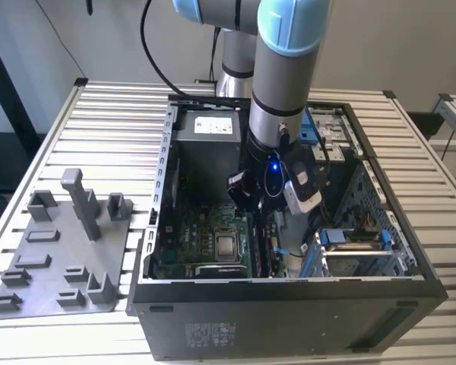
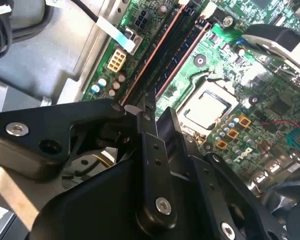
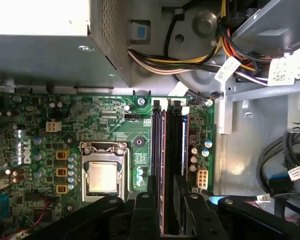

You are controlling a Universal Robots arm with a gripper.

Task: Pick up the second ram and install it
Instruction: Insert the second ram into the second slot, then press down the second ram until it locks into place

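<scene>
My gripper (image 3: 164, 187) reaches down into the open computer case (image 1: 289, 300), over the memory slots of the green motherboard (image 3: 110, 120). The second ram (image 3: 161, 145), a thin dark board, stands on edge in its slot and runs in between my fingers. They stand open on either side of its near end. In the second wrist view the same stick (image 2: 165, 55) leads away from the gripper (image 2: 156, 112). Another dark memory stick (image 3: 179, 145) sits in the slot beside it. In the exterior view the gripper (image 1: 280, 232) hangs low inside the case, to the exterior view's right of the processor (image 1: 226, 245).
A grey tray (image 1: 30, 274) with plastic blocks lies on the slatted table at the exterior view's left of the case. Inside the case are the power supply (image 1: 213, 137), bundled cables (image 3: 190, 55), the bare processor (image 3: 102, 176) and a drive cage (image 1: 357, 255).
</scene>
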